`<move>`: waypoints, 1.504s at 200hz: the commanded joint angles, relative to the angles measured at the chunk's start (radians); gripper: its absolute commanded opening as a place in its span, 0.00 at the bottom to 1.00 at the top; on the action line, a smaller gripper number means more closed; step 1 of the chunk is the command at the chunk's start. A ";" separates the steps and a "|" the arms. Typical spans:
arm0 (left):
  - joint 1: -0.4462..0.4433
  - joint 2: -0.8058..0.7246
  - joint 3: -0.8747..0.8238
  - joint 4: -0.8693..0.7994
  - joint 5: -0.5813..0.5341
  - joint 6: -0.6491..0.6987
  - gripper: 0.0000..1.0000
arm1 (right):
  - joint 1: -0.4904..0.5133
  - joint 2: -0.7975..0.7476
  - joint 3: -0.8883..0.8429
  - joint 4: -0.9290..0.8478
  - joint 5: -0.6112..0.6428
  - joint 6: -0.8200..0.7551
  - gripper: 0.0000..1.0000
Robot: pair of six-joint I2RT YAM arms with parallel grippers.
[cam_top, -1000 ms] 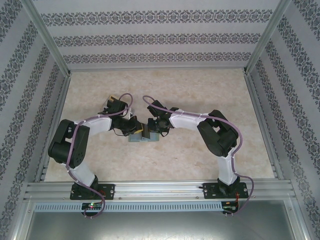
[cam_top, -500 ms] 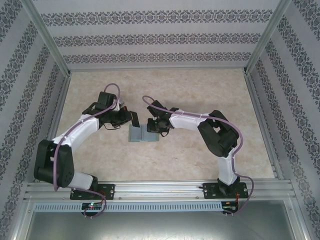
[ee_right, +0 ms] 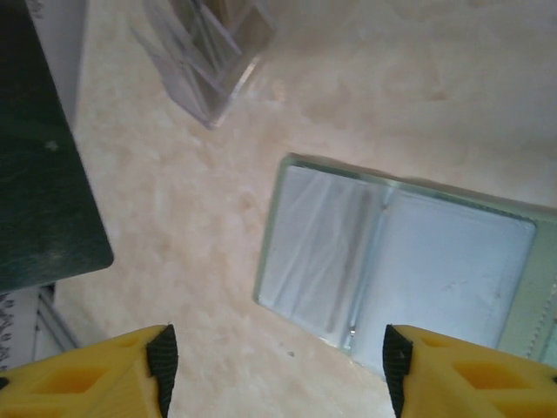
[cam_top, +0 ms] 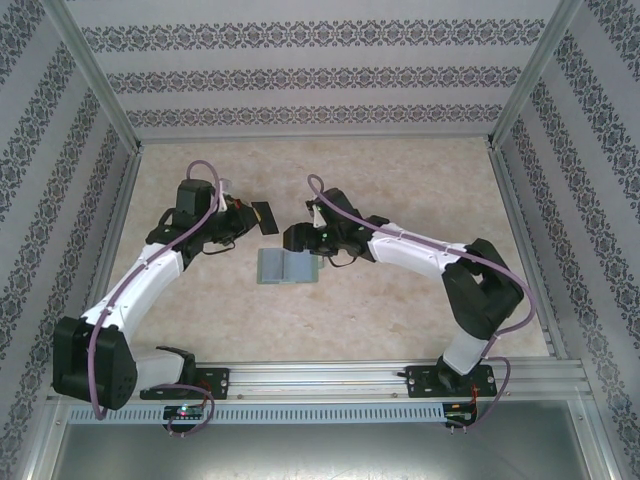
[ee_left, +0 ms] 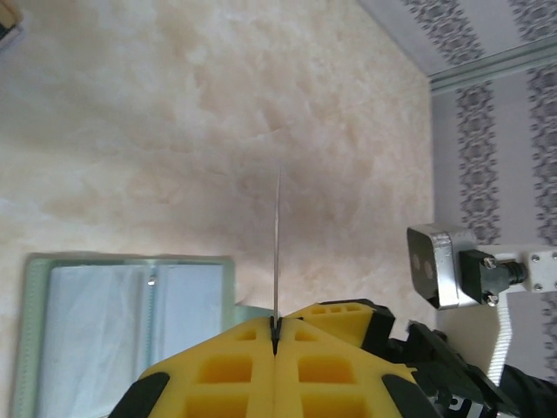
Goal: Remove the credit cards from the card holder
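Observation:
The card holder (cam_top: pixel 285 267) lies open and flat mid-table, its pale grey-blue panels (ee_right: pixel 400 261) facing up, and it also sits low left under my left wrist (ee_left: pixel 122 322). My left gripper (cam_top: pixel 252 213) hovers behind and left of it, shut on a dark credit card (cam_top: pixel 266 217). In the left wrist view that card (ee_left: pixel 278 252) is edge-on, a thin line rising from the closed yellow jaws of the gripper (ee_left: pixel 275 335). My right gripper (cam_top: pixel 293 238) hangs above the holder's far edge. It (ee_right: pixel 280 366) is open and empty. The held card's dark green face (ee_right: pixel 43 174) is at the left.
A clear plastic box (ee_right: pixel 204 52) with tan contents stands on the table beyond the holder's left side. The right wrist's camera block (ee_left: pixel 439 266) is close to my left gripper. Patterned walls and aluminium rails (cam_top: pixel 110 200) enclose the marble-look tabletop (cam_top: pixel 400 170).
My left arm pulled the dark card out of the holder and carried it back and left. My right gripper left the holder and shifted slightly left and away.

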 commanded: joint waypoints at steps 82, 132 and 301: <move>0.060 0.016 -0.071 0.414 0.287 -0.319 0.03 | -0.105 -0.066 -0.025 0.392 -0.341 0.295 0.71; 0.073 0.026 -0.085 0.510 0.318 -0.395 0.03 | -0.127 -0.042 -0.055 0.677 -0.408 0.497 0.51; 0.115 -0.015 -0.004 -0.081 -0.016 -0.055 0.71 | -0.121 -0.006 -0.021 0.419 -0.305 0.218 0.00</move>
